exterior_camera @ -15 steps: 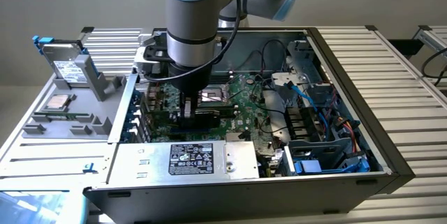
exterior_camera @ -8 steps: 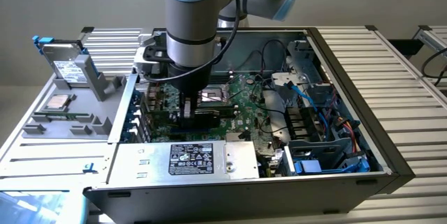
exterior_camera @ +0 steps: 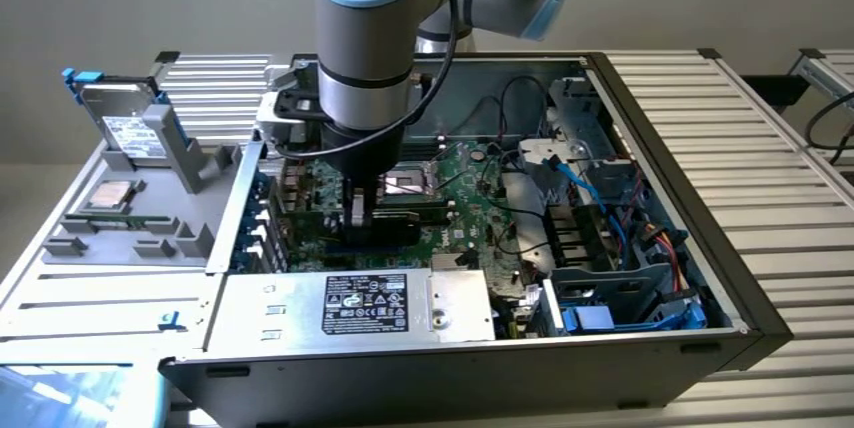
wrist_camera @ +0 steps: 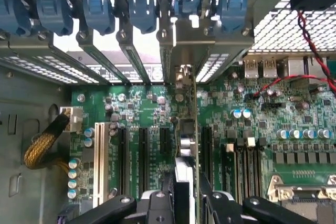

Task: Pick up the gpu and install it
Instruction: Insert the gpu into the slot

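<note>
The black two-fingered gripper (wrist_camera: 185, 195) is clamped on the gpu (wrist_camera: 184, 182), a thin green circuit card with a black cover and a silver end bracket, held edge-on and upright over the large green motherboard (wrist_camera: 262, 129). In the wrist view the card runs toward twelve o'clock, its bracket reaching the row of silver slot covers with blue plastic latches (wrist_camera: 142, 3). In the exterior view the gripper (exterior_camera: 358, 216) stands deep inside the open grey computer case (exterior_camera: 747, 278), the card roughly at the board's nine o'clock side. To seat it well, I judge the card edge should stay square above its black expansion slot (wrist_camera: 164, 145), with the bracket slipping cleanly into the open rear gap and pressure going straight down. The silver power supply box (exterior_camera: 461, 313) at six o'clock bears a black label (exterior_camera: 363, 304), its print too small to read.
</note>
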You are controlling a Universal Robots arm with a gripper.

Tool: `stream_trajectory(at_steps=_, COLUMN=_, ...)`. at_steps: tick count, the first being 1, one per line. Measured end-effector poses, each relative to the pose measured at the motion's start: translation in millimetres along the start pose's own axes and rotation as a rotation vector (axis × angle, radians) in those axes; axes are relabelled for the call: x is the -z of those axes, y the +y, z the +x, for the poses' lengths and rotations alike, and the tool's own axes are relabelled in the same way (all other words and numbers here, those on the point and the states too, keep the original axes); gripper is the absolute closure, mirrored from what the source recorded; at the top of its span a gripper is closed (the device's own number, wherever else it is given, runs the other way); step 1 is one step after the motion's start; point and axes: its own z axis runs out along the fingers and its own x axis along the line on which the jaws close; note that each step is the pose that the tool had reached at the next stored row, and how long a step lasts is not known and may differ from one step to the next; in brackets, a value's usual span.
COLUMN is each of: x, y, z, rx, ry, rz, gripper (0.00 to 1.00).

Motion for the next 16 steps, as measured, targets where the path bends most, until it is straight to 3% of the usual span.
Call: stream_trajectory(at_steps=16, x=0.3, y=-0.8, z=1.5, rx=0.001, ry=-0.0008, rz=-0.003, gripper=0.72)
